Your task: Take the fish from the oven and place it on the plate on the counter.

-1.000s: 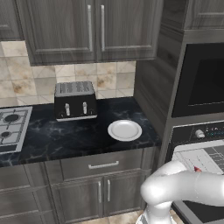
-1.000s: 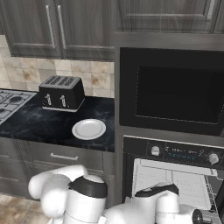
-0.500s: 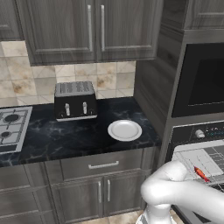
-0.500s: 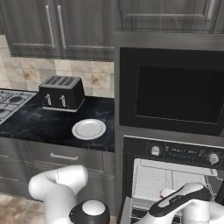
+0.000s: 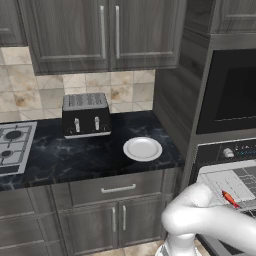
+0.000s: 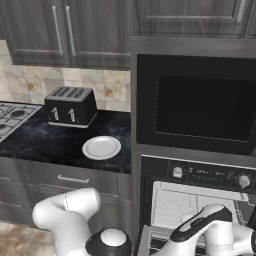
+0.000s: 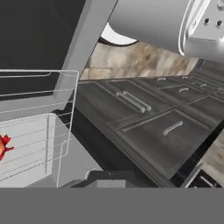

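A: How far along is it?
B: Barely started. The fish point(image 5: 229, 198) lies on the oven point(image 6: 200, 200) rack; the plate point(image 5: 142, 148) sits bare on the worktop point(image 5: 75, 155).
A: And the pincer?
B: Fully closed, holding nothing, low by the oven. Grasping, carrying and placing all remain.

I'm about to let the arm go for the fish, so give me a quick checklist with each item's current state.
1. Fish lying on the oven rack tray, free to lift: ok.
2. Oven open, rack reachable: ok.
3. Plate on the counter bare and ready: ok.
4. Pincer open for the grasp: not ok, it is shut.
5. Pincer lined up over the fish: not ok; in the hand view the fish sits at the far left edge.
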Available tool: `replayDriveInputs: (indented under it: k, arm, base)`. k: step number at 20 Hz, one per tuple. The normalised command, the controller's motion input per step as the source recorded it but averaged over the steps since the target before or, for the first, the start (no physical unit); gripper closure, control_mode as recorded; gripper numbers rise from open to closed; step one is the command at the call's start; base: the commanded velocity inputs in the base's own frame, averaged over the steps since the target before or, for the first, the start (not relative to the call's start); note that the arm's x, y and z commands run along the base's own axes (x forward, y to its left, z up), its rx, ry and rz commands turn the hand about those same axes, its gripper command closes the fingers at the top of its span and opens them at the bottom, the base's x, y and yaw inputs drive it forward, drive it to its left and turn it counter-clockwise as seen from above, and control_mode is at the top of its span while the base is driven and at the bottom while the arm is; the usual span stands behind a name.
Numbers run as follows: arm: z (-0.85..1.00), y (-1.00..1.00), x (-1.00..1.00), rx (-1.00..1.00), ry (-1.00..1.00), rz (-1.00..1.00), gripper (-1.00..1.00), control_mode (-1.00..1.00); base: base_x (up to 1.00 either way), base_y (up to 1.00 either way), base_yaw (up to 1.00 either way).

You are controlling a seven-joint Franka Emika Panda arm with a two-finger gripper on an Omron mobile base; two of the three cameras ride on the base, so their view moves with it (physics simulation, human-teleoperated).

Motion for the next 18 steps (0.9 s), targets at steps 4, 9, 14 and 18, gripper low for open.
replayDriveInputs:
  k: [4,9,14,18]
  arm:
    - [-0.2,0.07,-0.04,-0.06,0.11,-0.52,1.0,-1.0]
    - [-0.07,0.4,0.14,-0.11,0.05,-0.75,1.0,-1.0]
    - [0.2,0.15,0.24,-0.02,0.02,-0.39,1.0,-1.0]
    - [0.11,-0.07,0.01,-0.08,0.11,-0.03,1.0,-1.0]
  base:
    - [0.0,0.0,0.0]
    - [0.0,0.0,0.0]
    - [0.0,0.0,0.0]
    - [0.0,0.0,0.0]
